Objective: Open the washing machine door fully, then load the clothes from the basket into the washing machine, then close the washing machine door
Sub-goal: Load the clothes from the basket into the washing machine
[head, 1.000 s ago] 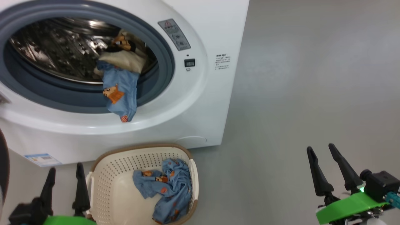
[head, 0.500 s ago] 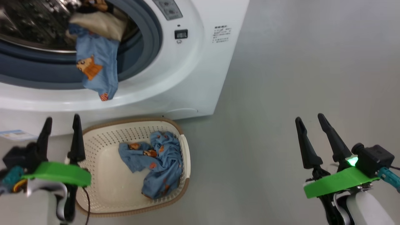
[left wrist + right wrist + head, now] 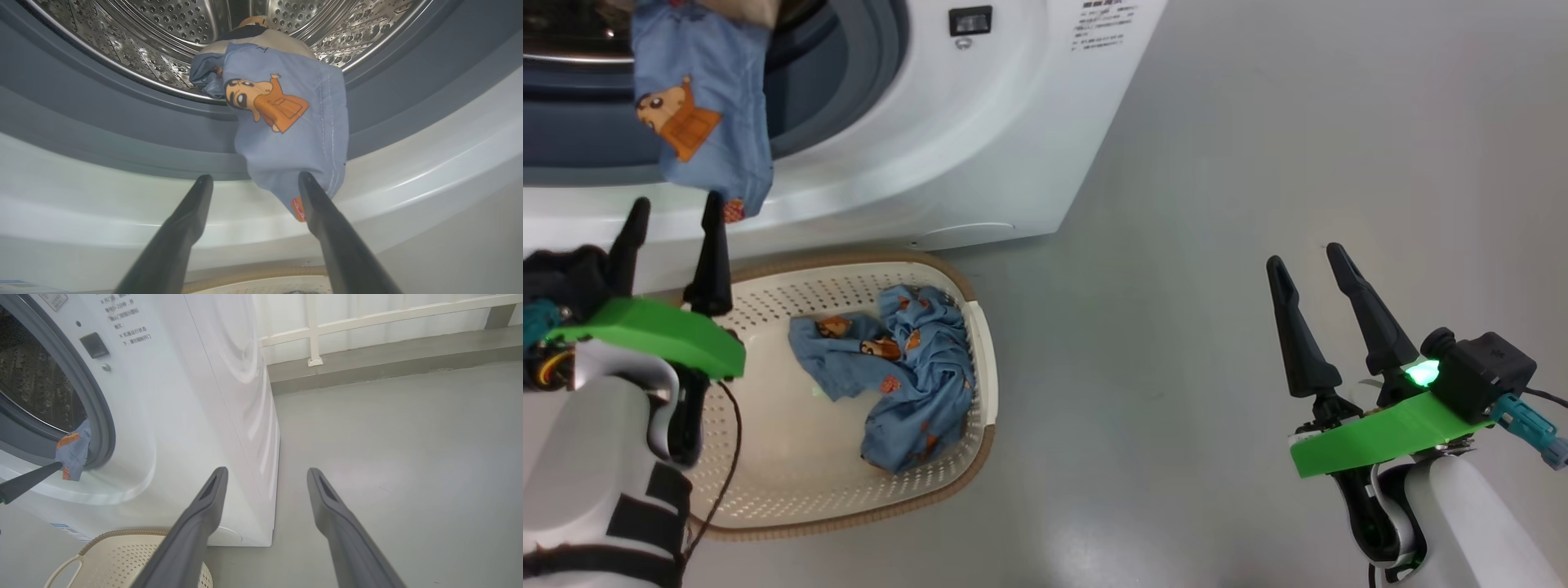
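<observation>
Both claws are spread wide, pinching nothing. The left gripper [image 3: 676, 202] hovers over the left rim of the basket [image 3: 983, 351], fingers aimed at the washing machine [image 3: 980, 139]. The right gripper [image 3: 1303, 255] hangs above the grey floor [image 3: 1176, 245], well apart from the basket. A crumpled blue garment [image 3: 915, 376] lies in the basket's right half, away from the left claw. Beyond, a hanging blue garment [image 3: 286, 139] with an orange cartoon figure drapes out over the grey door seal [image 3: 81, 110]. Its hem sits just beside one left fingertip [image 3: 307, 183]; contact is unclear. A cream piece [image 3: 265, 36] lies behind it in the steel drum [image 3: 163, 24].
</observation>
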You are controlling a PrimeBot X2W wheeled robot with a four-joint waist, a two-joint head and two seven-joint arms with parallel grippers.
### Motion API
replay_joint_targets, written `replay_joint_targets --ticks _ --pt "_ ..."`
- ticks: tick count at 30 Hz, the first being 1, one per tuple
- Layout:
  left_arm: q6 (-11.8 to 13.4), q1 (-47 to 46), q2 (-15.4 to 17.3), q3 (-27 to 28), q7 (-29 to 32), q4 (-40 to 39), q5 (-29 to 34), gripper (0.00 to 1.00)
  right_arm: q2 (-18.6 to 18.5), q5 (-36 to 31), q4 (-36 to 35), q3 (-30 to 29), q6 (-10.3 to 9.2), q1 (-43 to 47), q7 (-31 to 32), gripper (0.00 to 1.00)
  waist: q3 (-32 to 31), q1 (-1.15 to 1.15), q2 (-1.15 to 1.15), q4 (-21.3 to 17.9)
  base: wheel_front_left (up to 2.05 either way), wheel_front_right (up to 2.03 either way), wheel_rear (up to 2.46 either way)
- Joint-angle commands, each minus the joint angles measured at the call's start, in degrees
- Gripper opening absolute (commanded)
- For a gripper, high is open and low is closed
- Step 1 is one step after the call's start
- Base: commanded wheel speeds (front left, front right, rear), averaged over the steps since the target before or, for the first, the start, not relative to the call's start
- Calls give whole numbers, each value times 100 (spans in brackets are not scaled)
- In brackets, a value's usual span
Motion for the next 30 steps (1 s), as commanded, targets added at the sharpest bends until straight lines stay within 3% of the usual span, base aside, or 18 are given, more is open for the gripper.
replay_joint_targets --ticks 1,23,26,27,30 --pt "4 -193 267 64 -36 -2 -89 100 -23 -61 -113 130 42 -69 -47 100 63 -1 0 -72 0 0 0" --pt "4 -871 498 -936 -36 257 -777 98 106 -42 -154 137 42 -175 -47 100 246 -1 0 -236 0 0 0" --pt "4 -1011 544 -1051 -36 258 -849 7 123 -42 -163 126 42 -195 -47 100 276 -1 0 -255 0 0 0" --pt "4 -1051 559 -1074 -36 239 -872 0 129 -43 -165 117 42 -198 -47 100 285 -1 0 -258 0 0 0" --pt "4 -1135 614 -1107 -36 176 -905 0 152 -44 -165 94 42 -195 -47 100 299 -1 0 -264 0 0 0"
